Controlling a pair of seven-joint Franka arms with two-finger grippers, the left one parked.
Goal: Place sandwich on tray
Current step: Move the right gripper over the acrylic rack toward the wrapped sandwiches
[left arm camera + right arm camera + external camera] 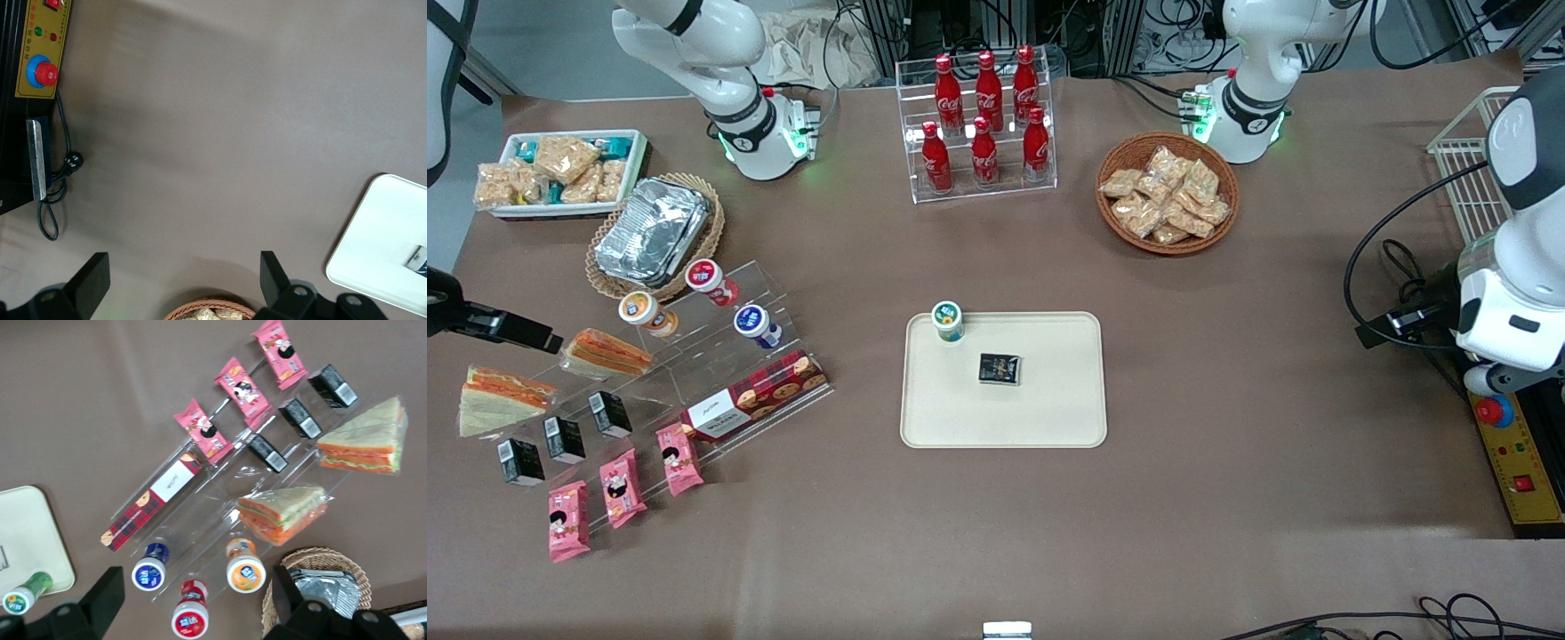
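The sandwich (pixel 498 400), a clear-wrapped wedge with pale bread faces and a red-orange and green edge, lies at the working arm's end of the table, on the acrylic stand; in the right wrist view the sandwich (pixel 365 439) lies untouched. My gripper (pixel 516 331) hovers high over that end, above the stand. The gripper (pixel 198 597) is open and holds nothing, with small cups far below it. The cream tray (pixel 1049 418) sits mid-table, and one of the tray's (pixel 27 533) corners shows in the wrist view.
A flatter sandwich (pixel 605 352) with orange layers rests on the stand (pixel 720 373), along with cups, a cookie box (pixel 751 397), black cartons and pink packs. A foil container (pixel 651 229) sits in a wicker basket. The tray holds a green-capped cup (pixel 947 321) and a dark packet (pixel 1000 368).
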